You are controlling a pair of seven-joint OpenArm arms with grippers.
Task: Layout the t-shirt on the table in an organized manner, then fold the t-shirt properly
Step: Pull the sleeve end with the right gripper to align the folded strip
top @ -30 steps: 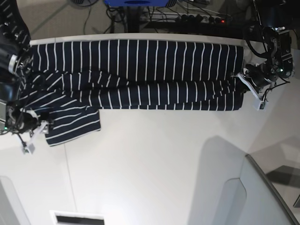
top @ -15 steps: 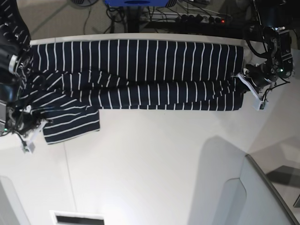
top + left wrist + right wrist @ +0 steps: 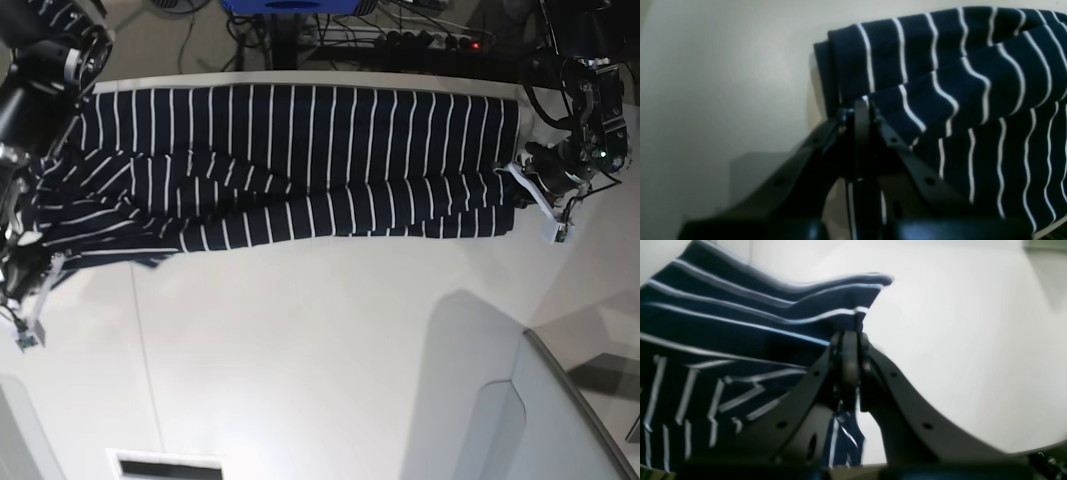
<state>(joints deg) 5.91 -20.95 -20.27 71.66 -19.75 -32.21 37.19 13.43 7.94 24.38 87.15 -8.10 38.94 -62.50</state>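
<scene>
Base view: both end effectors, left [image 3: 522, 190] and right [image 3: 40, 280], are clamped on the t-shirt [image 3: 300, 160] across the table [image 3: 320, 350].

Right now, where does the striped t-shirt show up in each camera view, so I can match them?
Base: t-shirt spans the table's far edge.
Left wrist: fills the upper right, hem in the left gripper.
Right wrist: fills the left, corner in the right gripper.
Shared landmark: its white stripes.

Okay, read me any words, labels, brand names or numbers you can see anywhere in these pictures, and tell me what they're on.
None can be read.
The t-shirt carries only white stripes, no print.
The table is bare of lettering.
No legible marking shows on either arm.
</scene>
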